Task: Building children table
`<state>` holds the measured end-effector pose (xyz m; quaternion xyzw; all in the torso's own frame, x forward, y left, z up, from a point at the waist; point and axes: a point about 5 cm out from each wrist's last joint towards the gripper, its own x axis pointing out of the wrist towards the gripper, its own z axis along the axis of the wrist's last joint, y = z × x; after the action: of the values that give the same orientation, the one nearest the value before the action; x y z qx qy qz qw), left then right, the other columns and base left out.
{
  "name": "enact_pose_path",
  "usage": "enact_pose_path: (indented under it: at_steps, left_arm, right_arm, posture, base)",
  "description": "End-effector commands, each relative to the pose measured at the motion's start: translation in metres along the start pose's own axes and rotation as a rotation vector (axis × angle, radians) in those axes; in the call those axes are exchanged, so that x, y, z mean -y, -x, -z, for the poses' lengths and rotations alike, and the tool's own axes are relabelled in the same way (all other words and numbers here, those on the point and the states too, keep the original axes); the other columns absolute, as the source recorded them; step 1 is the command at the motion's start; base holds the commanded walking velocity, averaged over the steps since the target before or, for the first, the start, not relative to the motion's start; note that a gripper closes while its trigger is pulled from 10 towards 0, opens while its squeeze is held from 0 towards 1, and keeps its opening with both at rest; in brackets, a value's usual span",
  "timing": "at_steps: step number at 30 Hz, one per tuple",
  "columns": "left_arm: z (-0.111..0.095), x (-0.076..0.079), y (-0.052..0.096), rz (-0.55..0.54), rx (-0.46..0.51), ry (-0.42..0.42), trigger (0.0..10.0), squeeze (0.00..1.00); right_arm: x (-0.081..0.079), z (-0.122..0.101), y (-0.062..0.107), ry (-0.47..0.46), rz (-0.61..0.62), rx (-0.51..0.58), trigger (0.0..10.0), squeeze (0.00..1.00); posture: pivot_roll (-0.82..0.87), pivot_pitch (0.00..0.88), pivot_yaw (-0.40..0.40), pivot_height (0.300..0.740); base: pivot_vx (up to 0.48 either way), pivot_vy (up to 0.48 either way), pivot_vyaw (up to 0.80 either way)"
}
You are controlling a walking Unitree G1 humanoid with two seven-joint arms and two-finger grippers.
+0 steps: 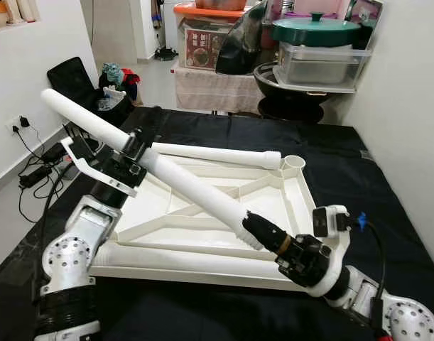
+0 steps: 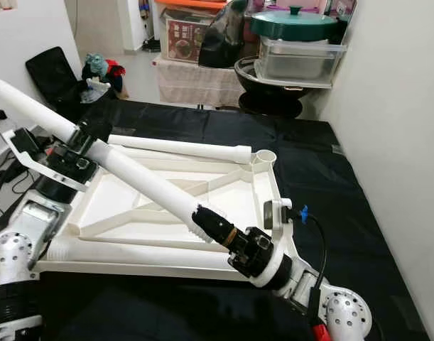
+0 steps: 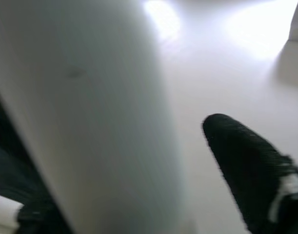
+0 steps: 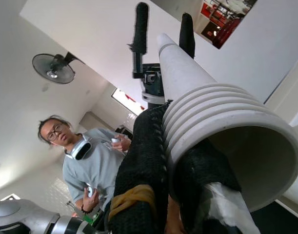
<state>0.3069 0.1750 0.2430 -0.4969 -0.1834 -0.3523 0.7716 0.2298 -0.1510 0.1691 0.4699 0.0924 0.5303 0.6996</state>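
The white children's table top lies upside down on a black-covered surface. A long white tube leg slants above it, held at its lower end. My left gripper is open around its upper part, and one black finger shows beside the tube in the left wrist view. My right gripper is shut on the threaded lower end, one finger inside the opening and one outside. A second leg lies along the far side by a corner socket. A third leg lies along the near side.
A person holding controllers stands beyond the arms, under a fan. At the back, a shelf holds plastic boxes and a green pot lid. A black bag and cables lie at the left; a white wall runs along the right.
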Motion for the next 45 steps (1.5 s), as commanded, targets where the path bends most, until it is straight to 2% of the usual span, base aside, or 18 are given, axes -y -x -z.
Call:
enact_pose_path:
  at_steps: [1, 6, 18, 19, 22, 23, 24, 25, 32, 33, 36, 37, 38, 40, 44, 45]
  left_arm:
    - [0.001, 0.011, -0.007, 0.079, -0.011, 0.029, 0.0, 0.0]
    - [0.012, 0.024, 0.001, 0.159, -0.085, 0.087, 0.0, 0.0]
    - [0.017, 0.032, 0.003, 0.196, -0.132, 0.135, 0.0, 0.0]
    - [0.018, 0.033, 0.003, 0.197, -0.138, 0.137, 0.0, 0.0]
    - [0.018, 0.034, 0.003, 0.194, -0.143, 0.138, 0.0, 0.0]
    - [0.018, 0.033, 0.003, 0.186, -0.148, 0.137, 0.0, 0.0]
    - [0.018, 0.033, 0.003, 0.186, -0.148, 0.137, 0.0, 0.0]
    - [0.019, 0.033, 0.003, 0.181, -0.152, 0.136, 0.0, 0.0]
    - [0.018, 0.033, 0.002, 0.175, -0.156, 0.134, 0.0, 0.0]
    - [0.016, 0.034, 0.0, 0.176, -0.154, 0.126, 0.0, 0.0]
    - [0.012, 0.034, -0.002, 0.179, -0.15, 0.111, 0.0, 0.0]
    - [0.006, 0.034, -0.004, 0.177, -0.143, 0.094, 0.0, 0.0]
    - [0.006, 0.034, -0.004, 0.177, -0.143, 0.094, 0.0, 0.0]
    - [-0.007, 0.03, -0.005, 0.16, -0.13, 0.046, 0.0, 0.0]
    - [-0.007, 0.03, -0.005, 0.16, -0.13, 0.046, 0.0, 0.0]
    - [-0.013, 0.028, -0.004, 0.151, -0.122, 0.029, 0.0, 0.0]
  right_arm:
    - [0.004, 0.002, 0.0, 0.004, 0.046, -0.034, 0.0, 0.0]
    - [0.009, -0.008, 0.005, 0.049, 0.097, -0.011, 0.0, 0.0]
    - [0.015, -0.026, 0.01, 0.126, 0.153, 0.017, 0.0, 0.0]
    - [0.017, -0.029, 0.01, 0.14, 0.182, 0.024, 10.0, 0.0]
    - [0.019, -0.03, 0.009, 0.162, 0.207, 0.016, 10.0, 0.0]
    - [0.019, -0.03, 0.009, 0.169, 0.207, 0.009, 10.0, 0.66]
    - [0.019, -0.03, 0.009, 0.169, 0.207, 0.009, 10.0, 0.66]
    - [0.016, -0.028, 0.008, 0.173, 0.187, -0.007, 10.0, 1.0]
    - [0.011, -0.024, 0.009, 0.186, 0.158, -0.043, 10.0, 1.0]
    - [0.011, -0.026, 0.016, 0.226, 0.187, -0.075, 10.0, 1.0]
    - [0.011, -0.031, 0.025, 0.259, 0.216, -0.093, 10.0, 1.0]
    - [0.009, -0.037, 0.035, 0.292, 0.243, -0.11, 10.0, 1.0]
    - [0.009, -0.037, 0.035, 0.292, 0.243, -0.11, 10.0, 1.0]
    - [0.0, -0.054, 0.054, 0.33, 0.277, -0.105, 10.0, 1.0]
    - [0.0, -0.054, 0.054, 0.33, 0.277, -0.105, 10.0, 1.0]
    - [-0.005, -0.061, 0.062, 0.362, 0.291, -0.111, 10.0, 1.0]
  posture:
    - [0.06, 0.0, -0.06, 0.74]
    - [0.06, 0.0, -0.063, 0.74]
    - [0.07, 0.0, -0.068, 0.74]
    - [0.07, 0.0, -0.068, 0.74]
    - [0.07, 0.0, -0.068, 0.74]
    - [0.07, 0.0, -0.07, 0.74]
    - [0.07, 0.0, -0.07, 0.74]
    - [0.07, 0.0, -0.07, 0.74]
    - [0.06, 0.0, -0.069, 0.74]
    - [0.06, 0.0, -0.067, 0.74]
    - [0.06, 0.0, -0.067, 0.74]
    - [0.06, 0.0, -0.065, 0.74]
    - [0.06, 0.0, -0.065, 0.74]
    - [0.05, 0.0, -0.055, 0.74]
    - [0.05, 0.0, -0.055, 0.74]
    - [0.05, 0.0, -0.052, 0.74]
  base:
    - [0.0, 0.0, 0.0]
    - [0.0, 0.0, 0.0]
    - [0.0, 0.0, 0.0]
    - [0.0, 0.0, 0.0]
    - [0.0, 0.0, 0.0]
    - [0.0, 0.0, 0.0]
    - [0.0, 0.0, 0.0]
    - [0.0, 0.0, 0.0]
    - [0.0, 0.0, 0.0]
    - [0.0, 0.0, 0.0]
    - [0.0, 0.0, 0.0]
    - [0.0, 0.0, 0.0]
    - [0.0, 0.0, 0.0]
    - [0.0, 0.0, 0.0]
    - [0.0, 0.0, 0.0]
    - [0.0, 0.0, 0.0]
